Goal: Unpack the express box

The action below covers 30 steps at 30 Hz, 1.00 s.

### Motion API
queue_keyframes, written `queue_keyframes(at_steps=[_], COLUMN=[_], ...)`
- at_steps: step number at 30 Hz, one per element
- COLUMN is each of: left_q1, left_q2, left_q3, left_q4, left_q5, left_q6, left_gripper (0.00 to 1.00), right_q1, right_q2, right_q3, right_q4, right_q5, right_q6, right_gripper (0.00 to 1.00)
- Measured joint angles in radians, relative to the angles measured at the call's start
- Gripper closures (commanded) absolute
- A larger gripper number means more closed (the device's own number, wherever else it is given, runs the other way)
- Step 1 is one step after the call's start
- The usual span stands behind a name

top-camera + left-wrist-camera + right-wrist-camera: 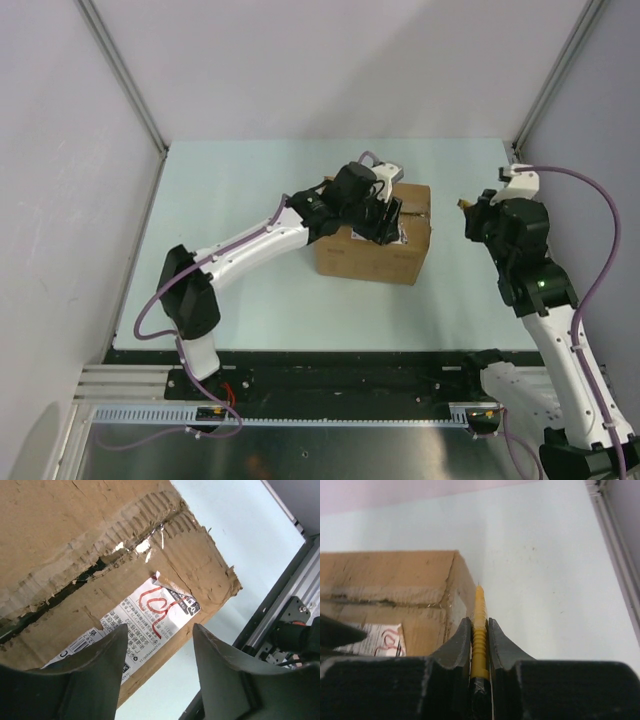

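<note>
A: What carries the things here?
B: A pale green table [240, 200], flat and smooth.
A: And what lies directly on it?
B: One express box [372, 255] of brown cardboard, resting on its bottom. A white label [150, 625] with red writing is on its top. The table surface shows on every side of the box.

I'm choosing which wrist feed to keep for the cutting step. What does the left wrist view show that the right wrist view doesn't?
Only the left wrist view shows the ragged split seam across the top of the express box up close, with the left pincer open over it and holding nothing. Only the right wrist view shows the right pincer shut on a yellow knife. Both show the box, its white label with red scribble, and the pale table.
</note>
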Motion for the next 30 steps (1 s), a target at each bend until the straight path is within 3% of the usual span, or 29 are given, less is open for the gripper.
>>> queue_keyframes(at_steps=[6,10,15,20,26,30], left_q1=[0.000,0.008,0.061,0.112,0.121,0.125], left_q2=[-0.027,-0.100,-0.193,-0.245,-0.247,-0.247], left_q3=[0.087,0.119,0.103,0.008,-0.076,-0.099], left_q4=[-0.081,-0.084,-0.078,-0.077,-0.097,-0.102], left_q5=[-0.040,-0.112,-0.169,-0.200,-0.206,-0.205], left_q6=[0.011,0.020,0.015,0.000,-0.003,-0.009], left_gripper=[0.20,0.18,0.18,0.17,0.17,0.17], right_q1=[-0.117,-0.308,-0.417,-0.474,-0.493,-0.494], right_q2=[0.080,0.230,0.346,0.469,0.615,0.661], right_q3=[0.018,0.018,-0.008,-0.026,-0.058,-0.076], right_q4=[0.019,0.036,0.098,0.199,0.286,0.328], right_q5=[0.027,-0.121,-0.312,-0.497,-0.615,-0.644], right_q6=[0.162,0.295,0.406,0.489,0.556,0.584], right_gripper=[1.00,1.00,0.96,0.92,0.86,0.73])
